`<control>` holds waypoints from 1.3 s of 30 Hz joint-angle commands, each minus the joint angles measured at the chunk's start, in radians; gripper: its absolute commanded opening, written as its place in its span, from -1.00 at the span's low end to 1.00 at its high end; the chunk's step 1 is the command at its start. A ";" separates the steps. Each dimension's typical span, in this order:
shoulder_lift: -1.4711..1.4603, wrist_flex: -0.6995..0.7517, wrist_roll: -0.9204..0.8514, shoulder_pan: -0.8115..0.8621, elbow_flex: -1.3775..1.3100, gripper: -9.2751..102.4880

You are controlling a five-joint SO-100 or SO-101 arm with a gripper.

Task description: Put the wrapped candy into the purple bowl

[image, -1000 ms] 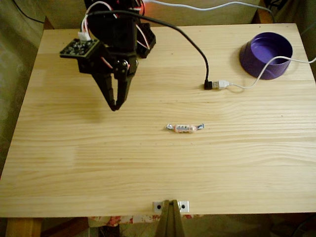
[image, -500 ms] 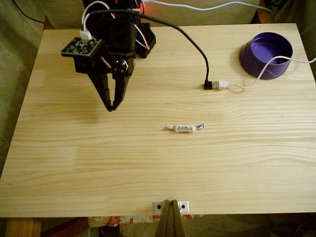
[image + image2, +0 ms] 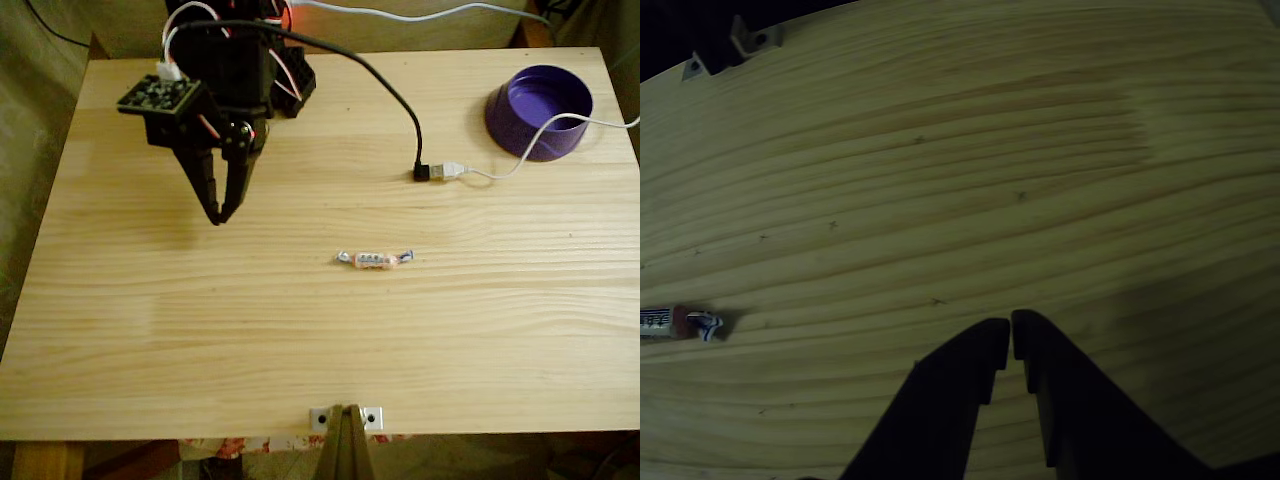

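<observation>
Pale pine desk (image 3: 300, 330), visible grain, seen from above in fixed view. Black pincer (image 3: 216, 217) hanging tips-down over desk's upper-left area, jaws nearly together w/ only a thin slit between them, holding nothing. Same narrow slit seen in other view, pincer (image 3: 1011, 335) rising from bottom edge, bare wood beneath.

Wrapped candy (image 3: 374, 259) lying flat on desk, well apart from pincer: to its right & a bit lower in fixed view. In other view, wrapped candy (image 3: 678, 322) far off to pincer's left, cut by frame edge. Purple bowl (image 3: 539, 111) much farther off, up & to the right of pincer in fixed view, near desk's far-right corner. White USB plug (image 3: 452, 170) joined to a black plug (image 3: 423, 173) between pincer & bowl; white cable (image 3: 545, 130) running up over bowl's rim, black cable (image 3: 380, 85) arcing back toward arm.

Risks, as judgement: jaws too narrow to straddle candy, so descent w/o opening first likely to nudge or flick it. Slick wrapper & twisted ends apt to slip from a shallow pinch. Carry path to bowl crosses plugs & cables; snagging possible. Cable across rim could deflect the drop.
</observation>
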 commanded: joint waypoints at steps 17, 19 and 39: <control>0.009 0.055 -0.009 0.035 -0.183 -0.87; -0.009 0.057 -0.025 0.032 -0.207 -0.87; -0.653 0.052 -0.232 -0.233 -0.684 -0.87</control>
